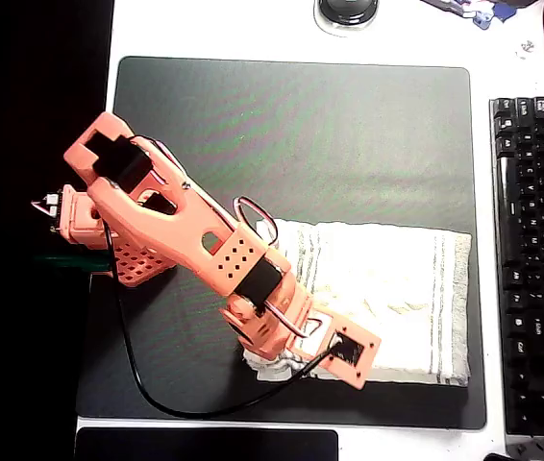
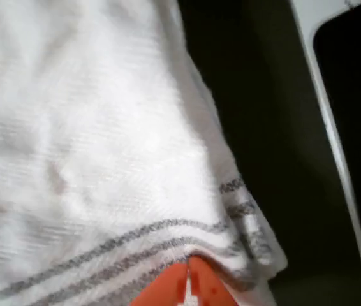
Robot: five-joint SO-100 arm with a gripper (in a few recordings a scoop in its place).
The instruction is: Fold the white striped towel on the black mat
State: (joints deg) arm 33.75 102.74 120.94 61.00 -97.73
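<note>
Pinching the white striped towel at its lower-left corner, pincer looks clamped on the striped hem. Towel lies mostly flat on the black mat's lower right; fold nearly done, only corners left to adjust.

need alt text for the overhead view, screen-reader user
An orange robot arm reaches from the left across a black mat, its gripper down at the lower-left corner of a white striped towel, which looks bunched there. The towel lies on the mat's lower right; a black keyboard sits along the right edge.
</note>
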